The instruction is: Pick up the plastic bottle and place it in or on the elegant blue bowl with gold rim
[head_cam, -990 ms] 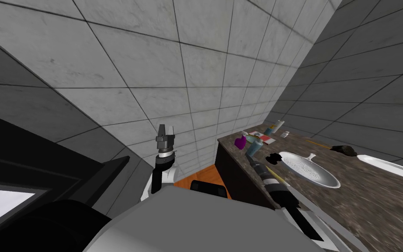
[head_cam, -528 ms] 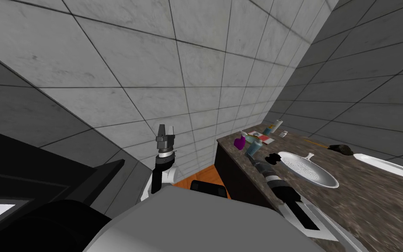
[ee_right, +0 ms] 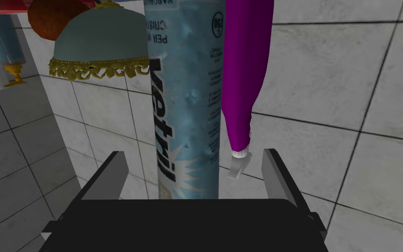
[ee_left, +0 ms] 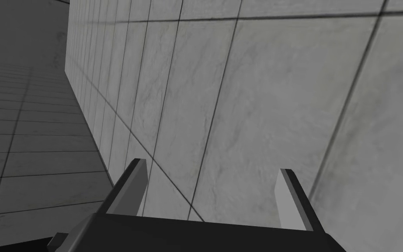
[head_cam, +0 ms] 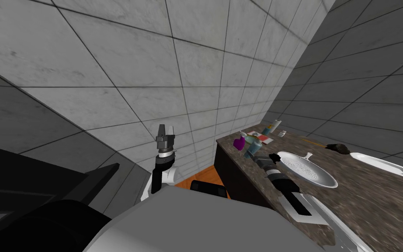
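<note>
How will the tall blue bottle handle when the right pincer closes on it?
Tall and narrow, the blue bottle probably tips easily if nudged off-centre. Its round wall may slip or twist in the open right pincer. Dimples in its surface suggest thin, light plastic that could give under squeeze.

Arms (head_cam: 168, 176) white, joints dark; right hand (ee_right: 194, 154) dark box, grey blade fingers (ee_right: 111, 178).

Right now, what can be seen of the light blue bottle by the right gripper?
The light blue bottle is a slim, slightly dented cylinder with dark lettering along its length and small print near one end. It stands on the speckled brown counter between the open fingers of the right gripper, touching neither. A purple bottle is close beside it; the pale blue gold-rimmed bowl lies just beyond.
</note>
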Tool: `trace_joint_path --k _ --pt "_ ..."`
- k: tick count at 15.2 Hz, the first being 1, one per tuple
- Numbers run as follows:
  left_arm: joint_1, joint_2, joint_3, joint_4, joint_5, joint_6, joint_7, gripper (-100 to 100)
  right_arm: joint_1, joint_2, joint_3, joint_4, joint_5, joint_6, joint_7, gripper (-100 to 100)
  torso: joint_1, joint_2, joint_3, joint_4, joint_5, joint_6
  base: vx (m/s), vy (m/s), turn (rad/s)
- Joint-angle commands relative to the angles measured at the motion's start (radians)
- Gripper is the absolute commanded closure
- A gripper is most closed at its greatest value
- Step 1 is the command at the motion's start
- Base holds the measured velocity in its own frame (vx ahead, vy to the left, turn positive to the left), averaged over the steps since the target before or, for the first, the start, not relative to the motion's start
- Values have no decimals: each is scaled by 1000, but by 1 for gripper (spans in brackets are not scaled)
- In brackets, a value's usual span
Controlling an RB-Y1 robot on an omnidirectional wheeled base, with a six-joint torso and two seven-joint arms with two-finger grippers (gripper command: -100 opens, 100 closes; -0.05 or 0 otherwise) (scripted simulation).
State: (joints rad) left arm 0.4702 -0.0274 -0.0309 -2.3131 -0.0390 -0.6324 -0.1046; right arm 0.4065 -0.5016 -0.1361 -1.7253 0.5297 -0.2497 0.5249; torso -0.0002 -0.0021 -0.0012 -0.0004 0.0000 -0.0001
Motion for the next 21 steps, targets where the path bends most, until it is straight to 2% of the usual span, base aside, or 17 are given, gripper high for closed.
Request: trace_joint_path --k 1,4,5,10,11,12,21 --pt "0 0 0 0 0 0 0 0 -24 -8 -10 11 35 7 25 -100 0 0 0 0 0 0 19 5 -23" --pt "0 0 0 0 0 0 0 0 -26 -8 -8 15 32 6 22 -100 0 1 0 0 0 0 12 6 -5" --pt "0 0 0 0 0 0 0 0 -26 -8 -8 15 31 6 23 100 0 1 1 0 0 0 0 0 0" --pt "0 0 0 0 0 0 0 0 -26 -7 -8 15 31 6 22 100 0 2 1 0 0 0 0 0 0" --pt "0 0 0 0 0 0 0 0 -28 -38 -41 12 23 33 -1 100 0 2 1 0 0 0 -32 -7 29" --pt "0 0 0 0 0 0 0 0 -28 -38 -41 12 23 33 -1 100 0 3 2 1 1 0 -48 -12 39" --pt "0 0 0 0 0 0 0 0 -30 -175 -152 -4 -11 155 -97 100 -3 7 5 3 2 1 -58 -34 88"
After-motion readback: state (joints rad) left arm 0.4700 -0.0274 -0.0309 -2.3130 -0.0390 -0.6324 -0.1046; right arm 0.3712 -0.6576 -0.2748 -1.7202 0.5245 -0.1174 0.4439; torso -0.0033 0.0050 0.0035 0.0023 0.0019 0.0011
